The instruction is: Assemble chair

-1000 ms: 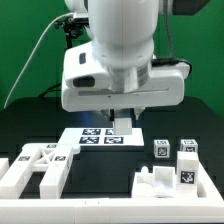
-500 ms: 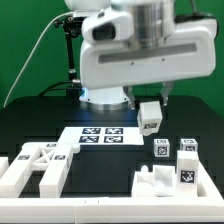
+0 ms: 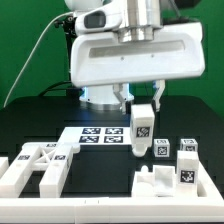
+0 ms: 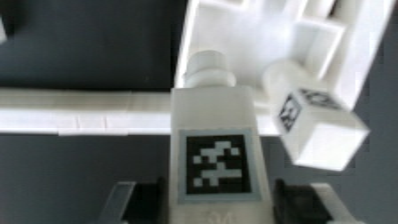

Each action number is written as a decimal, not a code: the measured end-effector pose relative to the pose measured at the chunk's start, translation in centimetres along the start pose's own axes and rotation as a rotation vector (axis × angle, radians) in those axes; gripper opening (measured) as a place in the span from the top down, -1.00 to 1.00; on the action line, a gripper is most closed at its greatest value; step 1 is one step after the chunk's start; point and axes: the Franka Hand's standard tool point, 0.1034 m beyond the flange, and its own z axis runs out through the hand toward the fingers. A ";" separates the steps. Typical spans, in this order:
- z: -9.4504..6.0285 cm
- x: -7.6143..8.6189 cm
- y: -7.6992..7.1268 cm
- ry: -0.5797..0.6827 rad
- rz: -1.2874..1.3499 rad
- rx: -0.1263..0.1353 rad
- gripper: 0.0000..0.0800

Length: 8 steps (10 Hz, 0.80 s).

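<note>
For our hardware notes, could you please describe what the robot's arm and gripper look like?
The arm is glossy white, with bulky rounded housings and a wide boxy wrist. The gripper has two slim fingers. A black cable runs beside the arm.

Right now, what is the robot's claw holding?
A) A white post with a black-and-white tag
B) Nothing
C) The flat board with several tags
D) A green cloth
A: the gripper is shut on a white tagged post, which hangs in the air between its fingers.
</note>
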 end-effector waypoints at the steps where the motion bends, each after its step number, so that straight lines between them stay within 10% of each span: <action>1: 0.3 0.8 0.6 0.106 -0.005 -0.037 0.30; 4: 1.3 -0.3 0.7 0.253 -0.008 -0.092 0.30; 8: 1.8 -0.7 1.9 0.210 -0.011 -0.084 0.30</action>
